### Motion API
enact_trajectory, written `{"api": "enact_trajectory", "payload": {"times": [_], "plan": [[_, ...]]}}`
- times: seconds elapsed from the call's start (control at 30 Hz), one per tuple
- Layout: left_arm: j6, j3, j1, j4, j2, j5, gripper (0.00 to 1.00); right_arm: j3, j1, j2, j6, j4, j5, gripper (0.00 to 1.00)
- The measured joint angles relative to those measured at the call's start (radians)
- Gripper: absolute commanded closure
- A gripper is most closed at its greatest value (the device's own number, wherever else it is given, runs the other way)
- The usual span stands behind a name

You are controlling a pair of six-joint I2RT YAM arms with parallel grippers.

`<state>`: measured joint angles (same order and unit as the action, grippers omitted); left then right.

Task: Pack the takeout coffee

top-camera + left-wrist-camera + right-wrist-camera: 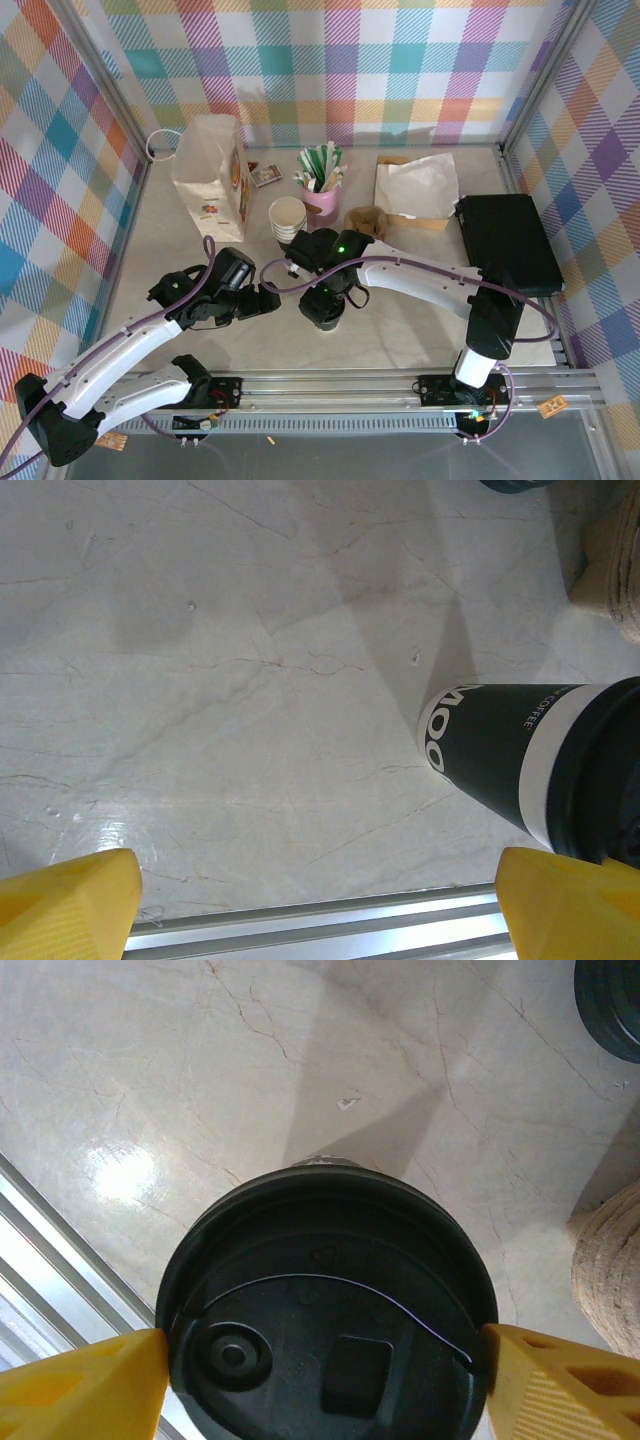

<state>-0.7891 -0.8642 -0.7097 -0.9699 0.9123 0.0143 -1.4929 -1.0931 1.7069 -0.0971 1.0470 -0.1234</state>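
The right gripper (325,1385) pinched the takeout coffee (500,750) by its round black lid (325,1260). The left gripper (320,905) was spread wide over the shiny table (200,680).

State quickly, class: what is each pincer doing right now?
Left pincer: open, holding nothing.
Right pincer: closed on the takeout coffee.
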Motion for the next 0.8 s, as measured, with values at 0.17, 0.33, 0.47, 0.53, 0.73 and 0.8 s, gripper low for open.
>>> {"api": "enact_trajectory", "payload": {"times": [0.17, 0.33, 0.47, 0.53, 0.73, 0.8], "plan": [[0.000, 0.000, 0.000, 0.000, 0.000, 0.000, 0.09, 0.007, 0.000, 0.000, 0.000, -0.003, 0.000, 0.15], [0.000, 0.000, 0.000, 0.000, 0.000, 0.000, 0.09, 0.009, 0.000, 0.000, 0.000, -0.007, 0.000, 0.10], [0.000, -0.001, 0.000, 0.000, 0.000, -0.005, 0.09, 0.008, 0.000, 0.000, -0.001, -0.006, 0.000, 0.05], [0.000, -0.004, 0.000, -0.001, 0.000, -0.011, 0.09, 0.003, 0.000, 0.000, -0.003, -0.005, 0.000, 0.03], [0.024, -0.037, 0.000, 0.009, 0.000, -0.024, 0.18, -0.063, 0.013, -0.005, -0.020, 0.022, 0.000, 0.04], [0.036, -0.040, 0.000, 0.032, 0.001, -0.022, 0.25, -0.077, 0.021, -0.019, -0.035, 0.025, 0.003, 0.09]]}}
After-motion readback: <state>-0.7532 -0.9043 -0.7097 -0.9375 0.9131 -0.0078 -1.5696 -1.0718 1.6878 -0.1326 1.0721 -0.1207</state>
